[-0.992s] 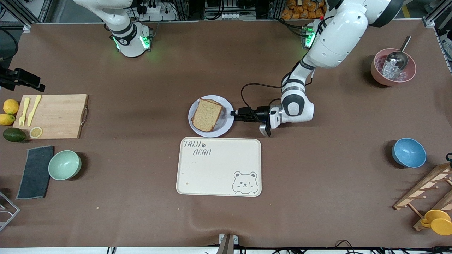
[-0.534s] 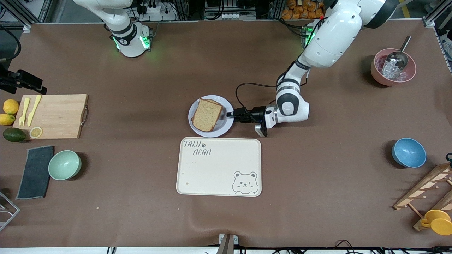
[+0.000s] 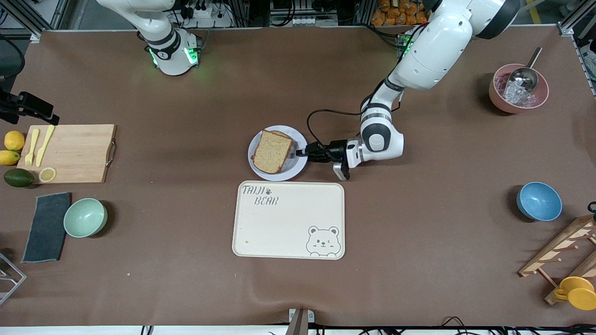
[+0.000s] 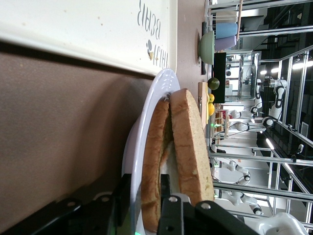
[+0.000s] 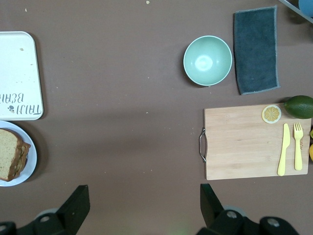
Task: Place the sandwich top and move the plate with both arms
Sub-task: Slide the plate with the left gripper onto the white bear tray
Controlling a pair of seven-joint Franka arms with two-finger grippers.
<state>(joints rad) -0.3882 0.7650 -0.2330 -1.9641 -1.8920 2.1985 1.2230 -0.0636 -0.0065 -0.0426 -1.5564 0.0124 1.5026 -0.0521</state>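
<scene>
The sandwich top (image 3: pixel 272 151), a plain tan bread slice, lies on the pale plate (image 3: pixel 255 145) at the table's middle. In the left wrist view the sandwich top (image 4: pixel 191 147) rests on a second slice (image 4: pixel 155 147) on the plate (image 4: pixel 152 95). My left gripper (image 3: pixel 300 151) is low at the plate's edge toward the left arm's end. In its own view the left gripper (image 4: pixel 144 185) is open, with one finger under the plate's rim and one above it. My right gripper (image 5: pixel 143 192) is open and empty, high over bare table. It shows at the left edge in the front view.
The cream bear tray (image 3: pixel 288 219) lies just nearer the camera than the plate. A cutting board (image 3: pixel 70 152) with a yellow knife and fork, a green bowl (image 3: pixel 85 217) and a dark cloth (image 3: pixel 46 227) lie toward the right arm's end. A blue bowl (image 3: pixel 538 201) and a pink bowl (image 3: pixel 518 88) lie toward the left arm's end.
My left gripper has slid toward the plate, from just beside it to its fingers reaching over and under the rim. The plate and bread have not moved.
</scene>
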